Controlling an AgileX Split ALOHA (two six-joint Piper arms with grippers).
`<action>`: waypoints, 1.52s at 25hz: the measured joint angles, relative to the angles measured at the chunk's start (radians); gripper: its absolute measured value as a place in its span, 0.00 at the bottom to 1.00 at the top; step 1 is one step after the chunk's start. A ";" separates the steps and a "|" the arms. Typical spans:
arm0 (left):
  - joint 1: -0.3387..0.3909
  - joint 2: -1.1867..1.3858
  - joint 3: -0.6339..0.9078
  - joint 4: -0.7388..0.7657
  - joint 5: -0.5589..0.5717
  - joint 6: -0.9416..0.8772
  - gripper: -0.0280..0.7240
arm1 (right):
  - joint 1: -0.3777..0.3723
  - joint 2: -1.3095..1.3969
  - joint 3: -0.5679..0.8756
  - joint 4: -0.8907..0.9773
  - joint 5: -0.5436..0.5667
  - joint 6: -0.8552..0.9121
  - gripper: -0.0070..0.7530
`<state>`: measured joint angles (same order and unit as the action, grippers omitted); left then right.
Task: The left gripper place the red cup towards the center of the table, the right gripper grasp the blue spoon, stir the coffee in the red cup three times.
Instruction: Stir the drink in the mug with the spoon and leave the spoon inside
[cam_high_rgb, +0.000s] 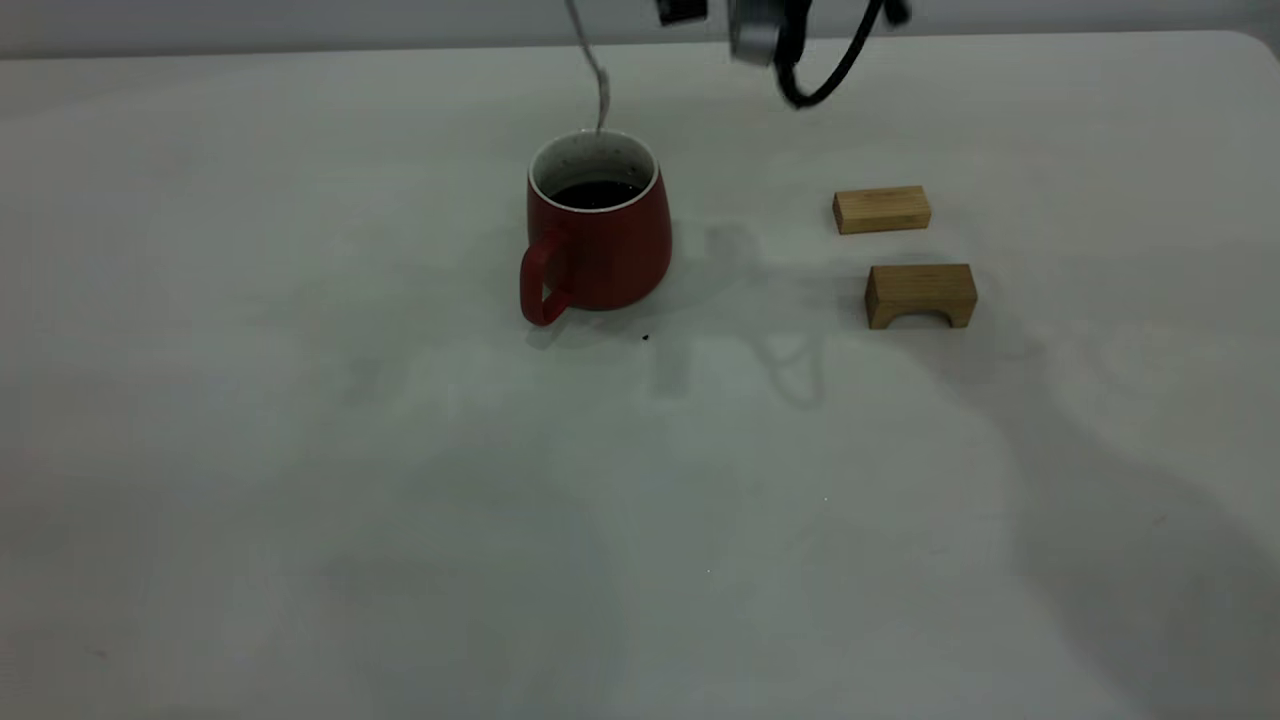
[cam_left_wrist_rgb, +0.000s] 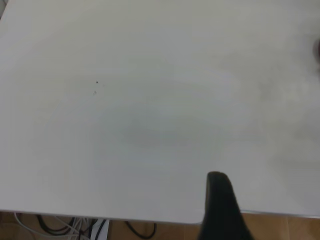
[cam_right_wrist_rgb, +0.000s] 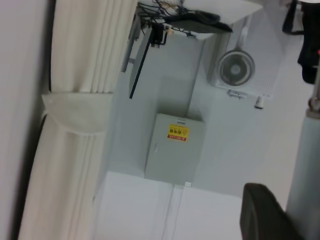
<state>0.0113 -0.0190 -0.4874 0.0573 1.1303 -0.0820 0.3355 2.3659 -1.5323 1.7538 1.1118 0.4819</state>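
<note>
The red cup (cam_high_rgb: 610, 250) stands upright near the table's (cam_high_rgb: 300, 450) middle, handle toward the front left, with dark coffee (cam_high_rgb: 597, 193) inside. The blue spoon (cam_high_rgb: 600, 90) hangs almost upright, its metal bowl just above the cup's far rim and clear of the coffee. Its top runs out of the exterior view, where only the right arm's grey module (cam_high_rgb: 752, 35) and black cable show. In the right wrist view the pale blue handle (cam_right_wrist_rgb: 309, 175) lies against my right gripper (cam_right_wrist_rgb: 289, 205), which is shut on it. My left gripper's one visible finger (cam_left_wrist_rgb: 220, 205) hovers over bare table near an edge.
Two tan wooden blocks lie right of the cup: a flat one (cam_high_rgb: 881, 209) farther back and an arched one (cam_high_rgb: 920, 295) nearer the front. A small dark speck (cam_high_rgb: 645, 337) sits just in front of the cup. Wide bare tabletop lies left and in front.
</note>
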 joint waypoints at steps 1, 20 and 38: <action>0.000 0.000 0.000 0.000 0.000 0.000 0.77 | 0.001 0.025 -0.022 0.000 0.000 0.004 0.18; 0.000 0.000 0.000 0.000 0.000 0.000 0.77 | 0.015 0.322 -0.258 0.003 0.029 0.004 0.18; 0.000 0.000 0.000 0.000 0.000 0.000 0.77 | -0.032 0.274 -0.176 0.002 0.029 0.004 0.18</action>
<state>0.0113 -0.0190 -0.4874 0.0573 1.1303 -0.0820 0.3037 2.6402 -1.7080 1.7561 1.1406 0.4856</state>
